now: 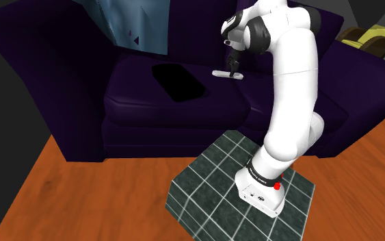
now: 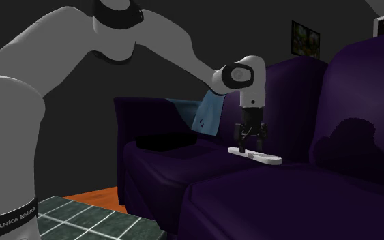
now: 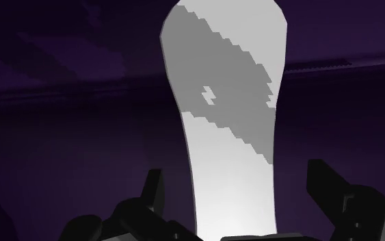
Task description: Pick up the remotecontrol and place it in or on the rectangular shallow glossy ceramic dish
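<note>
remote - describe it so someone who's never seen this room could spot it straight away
Find the dark purple sofa. On its seat lies a slim, flat white remote, right beneath the open black gripper. It is the pale, narrow thing on the cushions, unlike the black rectangular dish lying to its left in the shoulder view.

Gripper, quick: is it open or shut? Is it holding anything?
The all-black two-finger gripper is open and holds nothing; it straddles the flat white remote control without touching it.

High shoulder view, low side view, shared sofa
</note>
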Controlling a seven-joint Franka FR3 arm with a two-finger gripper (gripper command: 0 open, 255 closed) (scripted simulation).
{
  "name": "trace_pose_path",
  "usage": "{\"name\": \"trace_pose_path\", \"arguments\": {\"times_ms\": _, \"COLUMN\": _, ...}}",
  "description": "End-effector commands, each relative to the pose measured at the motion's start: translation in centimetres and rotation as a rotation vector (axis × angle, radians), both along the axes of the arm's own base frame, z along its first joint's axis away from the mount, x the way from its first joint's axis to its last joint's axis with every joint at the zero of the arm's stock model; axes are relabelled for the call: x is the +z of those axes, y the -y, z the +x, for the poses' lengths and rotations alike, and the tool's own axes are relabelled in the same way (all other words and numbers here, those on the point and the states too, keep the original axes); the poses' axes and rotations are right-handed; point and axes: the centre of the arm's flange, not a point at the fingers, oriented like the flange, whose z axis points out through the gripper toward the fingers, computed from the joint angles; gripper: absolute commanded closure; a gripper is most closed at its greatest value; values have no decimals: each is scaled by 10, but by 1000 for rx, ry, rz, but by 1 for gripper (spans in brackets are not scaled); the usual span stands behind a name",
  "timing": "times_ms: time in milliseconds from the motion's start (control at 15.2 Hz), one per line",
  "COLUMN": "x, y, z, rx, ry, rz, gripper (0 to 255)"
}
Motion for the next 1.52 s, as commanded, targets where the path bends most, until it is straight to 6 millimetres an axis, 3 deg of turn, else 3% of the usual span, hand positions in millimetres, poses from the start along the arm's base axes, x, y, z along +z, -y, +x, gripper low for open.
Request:
{"name": "trace_pose_path", "arguments": {"times_ms": 0, "x": -9, "y": 1, "z": 0, "rx": 0, "ry": 0, "rz": 0, "gripper": 0}}
{"name": "trace_pose_path", "arguments": {"times_ms": 462, "x": -9, "y": 1, "z": 0, "rx": 0, "ry": 0, "rz": 0, "gripper": 0}}
{"name": "trace_pose_path", "arguments": {"times_ms": 528, "x": -9, "y": 1, "z": 0, "rx": 0, "ry": 0, "rz": 0, "gripper": 255}}
{"name": "trace_pose_path", "arguments": {"times_ms": 1122, "x": -9, "y": 1, "z": 0, "rx": 0, "ry": 0, "rz": 0, "gripper": 255}}
{"name": "trace_pose_path", "arguments": {"times_ms": 1452, "x": 17, "y": 1, "z": 0, "rx": 0, "ry": 0, "rz": 0, "gripper": 255}}
